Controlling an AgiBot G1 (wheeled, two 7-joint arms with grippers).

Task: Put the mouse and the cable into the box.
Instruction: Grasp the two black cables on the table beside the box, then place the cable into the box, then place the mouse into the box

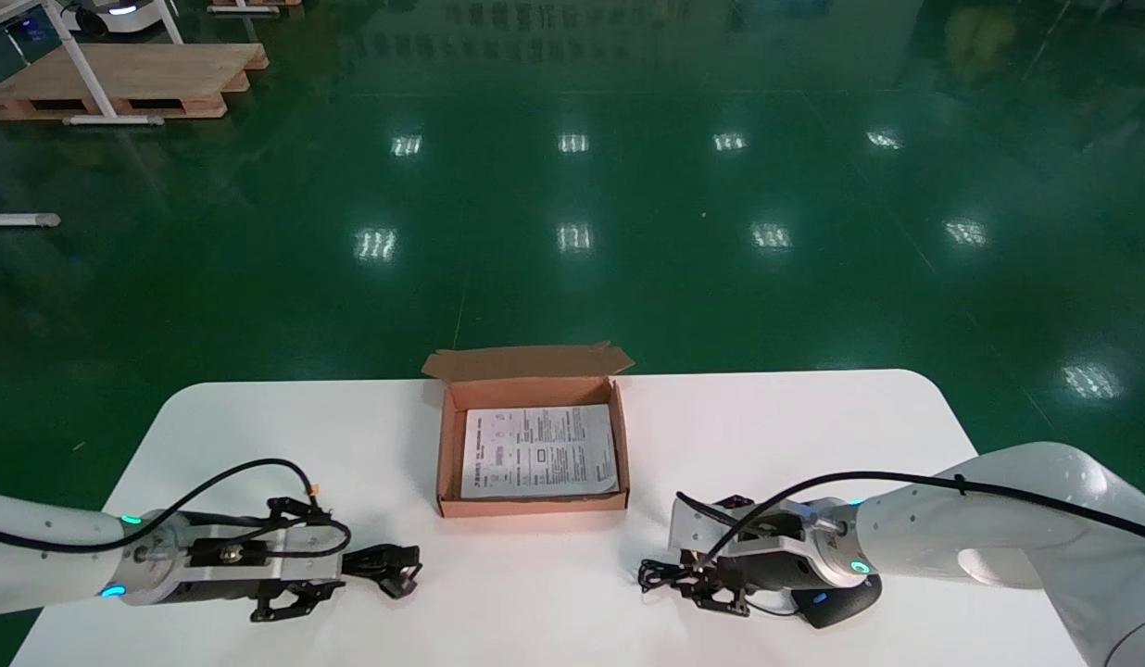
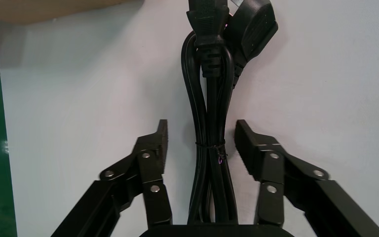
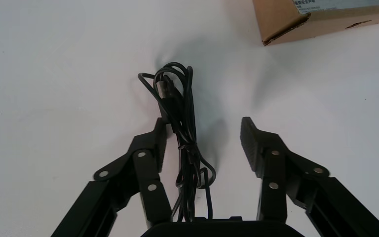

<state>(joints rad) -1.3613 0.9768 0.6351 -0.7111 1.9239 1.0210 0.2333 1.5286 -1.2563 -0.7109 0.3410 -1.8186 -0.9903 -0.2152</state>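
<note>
Pre-grasp: left tool (image 2: 201, 132), released, straddles the bundled power cable (image 2: 208, 59); right tool (image 3: 205, 126), released, straddles seemingly the mouse cord (image 3: 177, 101). Next: clench.

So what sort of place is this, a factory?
Likely a factory hall or robot lab: glossy green floor, a wooden pallet, and a white table where the left gripper straddles a cable and the right gripper the mouse's cord, jaws open.
</note>
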